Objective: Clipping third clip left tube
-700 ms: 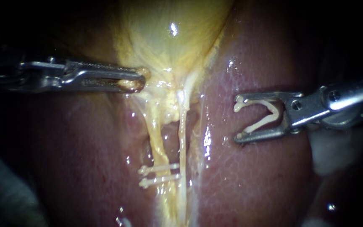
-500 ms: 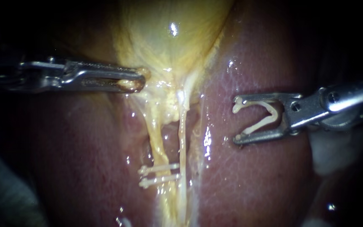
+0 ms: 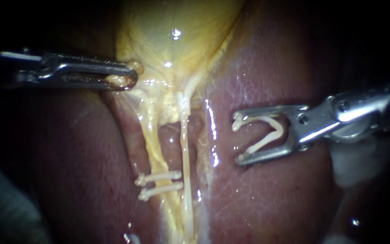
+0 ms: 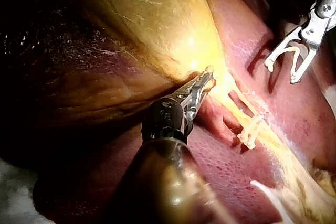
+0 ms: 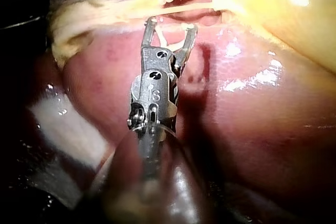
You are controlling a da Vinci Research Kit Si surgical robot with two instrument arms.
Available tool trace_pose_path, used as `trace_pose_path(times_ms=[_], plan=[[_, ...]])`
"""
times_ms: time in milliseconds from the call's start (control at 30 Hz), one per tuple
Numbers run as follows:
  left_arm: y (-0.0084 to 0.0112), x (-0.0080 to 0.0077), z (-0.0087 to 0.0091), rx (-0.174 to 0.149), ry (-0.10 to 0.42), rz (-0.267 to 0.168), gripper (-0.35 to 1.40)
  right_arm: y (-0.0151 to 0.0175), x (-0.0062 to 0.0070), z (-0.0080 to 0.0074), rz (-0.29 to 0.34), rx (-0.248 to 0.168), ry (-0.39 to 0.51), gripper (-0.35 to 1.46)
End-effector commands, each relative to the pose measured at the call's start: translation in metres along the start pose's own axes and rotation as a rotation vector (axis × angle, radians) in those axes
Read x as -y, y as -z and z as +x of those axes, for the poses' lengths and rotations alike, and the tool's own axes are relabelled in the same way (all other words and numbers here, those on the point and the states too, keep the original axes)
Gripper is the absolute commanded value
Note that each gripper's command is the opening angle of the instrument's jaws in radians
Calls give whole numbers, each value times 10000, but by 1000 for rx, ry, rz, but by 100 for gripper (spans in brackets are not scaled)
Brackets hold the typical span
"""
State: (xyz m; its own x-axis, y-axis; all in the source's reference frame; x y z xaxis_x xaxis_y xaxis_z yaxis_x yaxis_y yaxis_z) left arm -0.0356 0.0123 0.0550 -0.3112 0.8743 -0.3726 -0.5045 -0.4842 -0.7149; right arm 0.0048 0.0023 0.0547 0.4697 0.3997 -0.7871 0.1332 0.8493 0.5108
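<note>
Dropping against the tissue, my right instrument (image 3: 239,138) now sits lower over the liver (image 3: 271,72) than half a second ago, nearer the level of the two clips (image 3: 161,176) and a touch closer to the tubes; the whole view has stayed still, so all of its shift is real. Its claw is spread wide yet pinches the open clip (image 3: 267,138) seated inside it, mouth facing the left tube (image 3: 152,140). That tube runs down from the gallbladder (image 3: 177,45), bare above the two clips, with the thin right tube (image 3: 185,153) just beside it. My left instrument (image 3: 125,77) has its claw pressed onto the gallbladder edge. I judge the approach under way, the open clip well apart from the left tube, and the right tube lying in its path
</note>
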Motion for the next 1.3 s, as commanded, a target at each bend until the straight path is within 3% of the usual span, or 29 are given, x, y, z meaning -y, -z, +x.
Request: trace_pose_path(times_ms=[33,267,433,633,967,1100,1300], plan=[[0,0,0,0,0,1,-35,-6,0,1,6,-14,-18,49],[0,-3,0,-1,1,2,-35,-50,-9,6,62,-87,-133,49],[0,-4,0,-1,1,2,-35,-69,-25,6,113,-167,-244,48],[1,-5,-1,-1,1,3,-35,-80,-43,-10,141,-192,-323,47],[1,-4,-1,-1,1,2,-35,-105,-61,-59,176,-191,-391,48],[1,-4,-1,-1,1,2,-35,-116,-65,-69,203,-185,-401,48],[2,-5,-1,-1,1,2,-35,-133,-71,-71,217,-217,-427,49]])
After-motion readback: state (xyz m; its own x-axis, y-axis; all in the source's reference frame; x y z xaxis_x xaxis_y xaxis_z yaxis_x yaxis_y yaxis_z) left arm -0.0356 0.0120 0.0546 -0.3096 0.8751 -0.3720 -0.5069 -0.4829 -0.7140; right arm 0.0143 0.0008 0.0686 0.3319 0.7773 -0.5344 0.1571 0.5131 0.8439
